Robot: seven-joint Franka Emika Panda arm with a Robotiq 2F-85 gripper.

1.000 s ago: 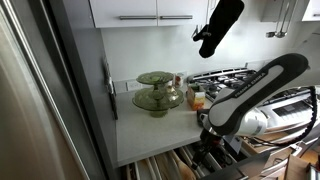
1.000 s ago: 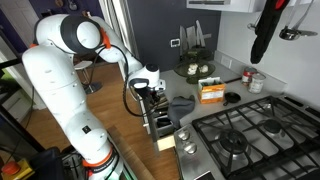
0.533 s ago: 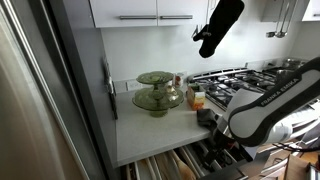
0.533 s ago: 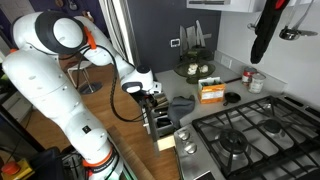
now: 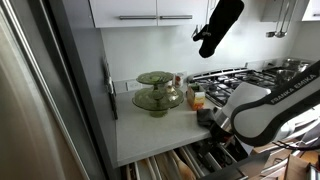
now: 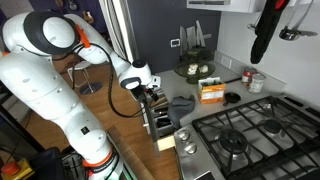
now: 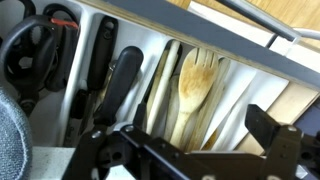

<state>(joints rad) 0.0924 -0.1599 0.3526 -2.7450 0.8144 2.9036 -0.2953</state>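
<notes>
— Claw [image 7: 186, 140], entry?
— Mine: fingers wide apart, empty, hanging over the drawer [image 7: 240, 75]. Wooden spoon [image 7: 197, 85], twelve o'clock, lengthwise in its divider slot to lie flat. Black-handled utensil [image 7: 118, 85], ten o'clock.

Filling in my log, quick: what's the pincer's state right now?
Pincer: open, holding nothing, above the wooden spoon in the open drawer.

My wrist view looks soft, the gripper [image 7: 185, 150] a dark blur at six o'clock; exterior views evenly bright.
</notes>
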